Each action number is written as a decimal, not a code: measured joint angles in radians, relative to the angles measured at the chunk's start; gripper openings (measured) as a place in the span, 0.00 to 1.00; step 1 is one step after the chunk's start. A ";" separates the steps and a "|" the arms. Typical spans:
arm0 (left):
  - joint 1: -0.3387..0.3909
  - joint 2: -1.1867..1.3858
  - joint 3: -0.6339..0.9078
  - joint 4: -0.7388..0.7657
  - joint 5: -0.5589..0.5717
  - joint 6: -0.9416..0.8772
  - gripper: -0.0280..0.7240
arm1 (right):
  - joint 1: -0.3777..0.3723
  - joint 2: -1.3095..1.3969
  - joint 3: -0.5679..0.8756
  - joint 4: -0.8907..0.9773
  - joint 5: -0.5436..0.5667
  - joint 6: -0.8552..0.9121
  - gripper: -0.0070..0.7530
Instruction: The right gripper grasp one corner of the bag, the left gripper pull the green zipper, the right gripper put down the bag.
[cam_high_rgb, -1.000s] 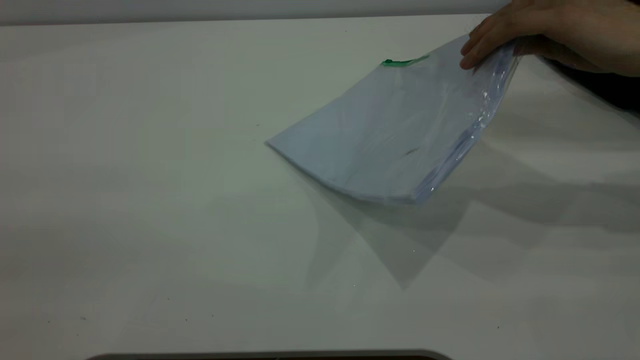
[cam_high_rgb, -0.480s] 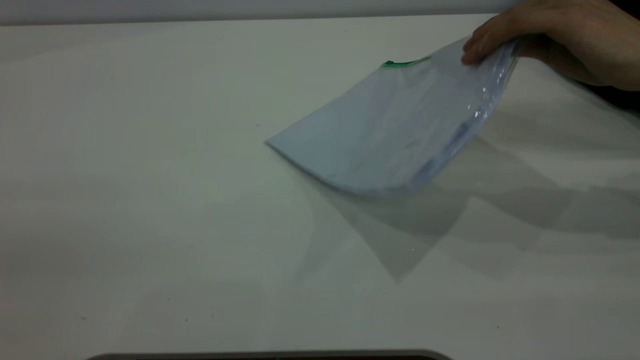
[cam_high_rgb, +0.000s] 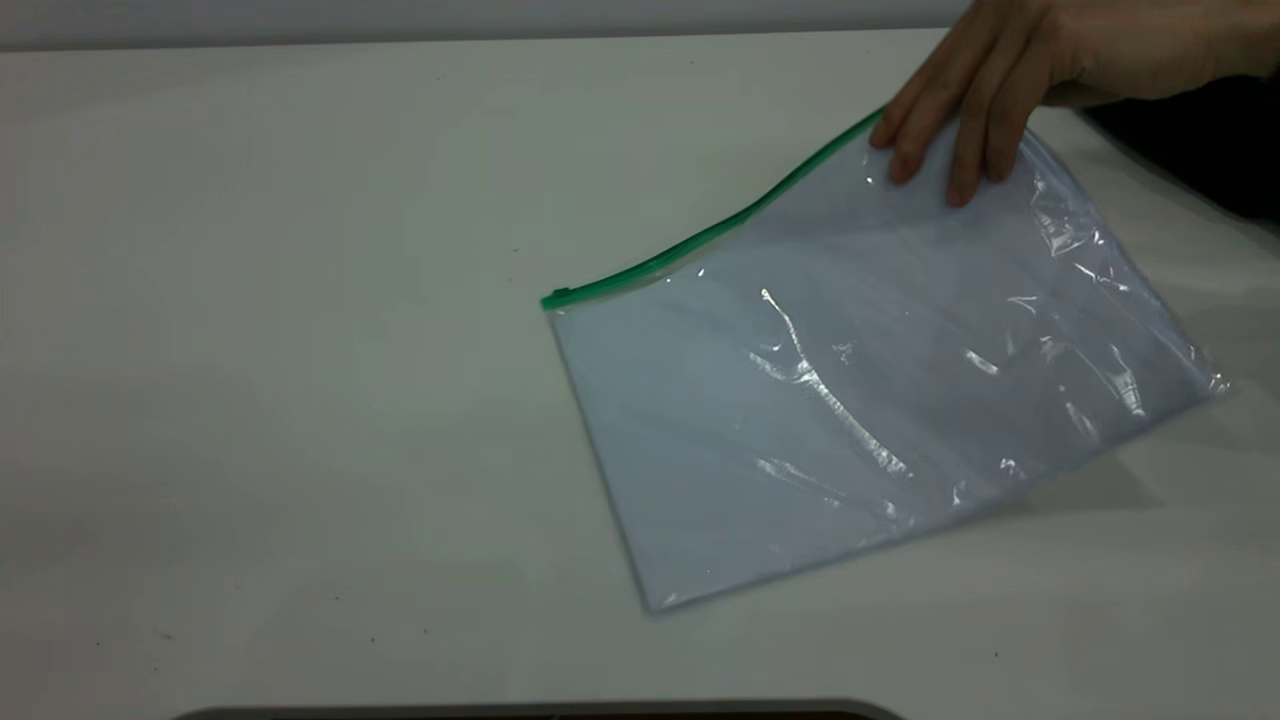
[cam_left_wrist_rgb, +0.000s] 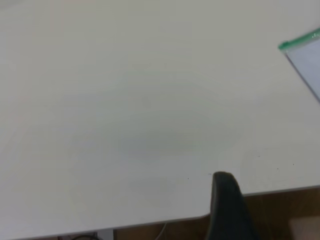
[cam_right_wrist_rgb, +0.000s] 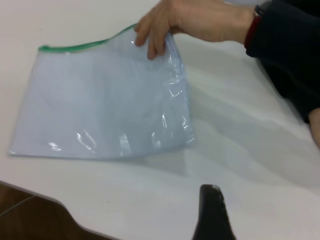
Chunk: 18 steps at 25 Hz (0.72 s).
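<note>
— Crinkly clear plastic: where is the bag (cam_high_rgb: 860, 400)?
— It is partly lifted off the white table (cam_high_rgb: 280, 350), right of centre, its green zipper (cam_high_rgb: 700, 238) along the far edge. One end is held up by a person's hand (cam_high_rgb: 990, 80).
— And the jaws?
— Only one dark finger (cam_left_wrist_rgb: 227, 207) (cam_right_wrist_rgb: 212, 215) of each gripper is seen, at the table's near edge; nothing is touched, and the opening cannot be told.

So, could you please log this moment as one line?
bag: partly lifted off table | person's hand: on bag's far corner | green zipper: one end in person's hand | claws: away
</note>
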 joint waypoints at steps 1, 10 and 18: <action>0.000 0.000 0.000 0.000 0.000 0.001 0.70 | 0.000 0.000 0.000 0.000 0.000 0.000 0.75; 0.000 0.000 0.000 0.000 0.000 0.001 0.70 | 0.000 0.000 0.000 0.000 0.000 0.000 0.75; 0.000 0.000 0.000 0.000 0.000 0.001 0.70 | 0.000 0.000 0.000 0.000 0.000 0.013 0.75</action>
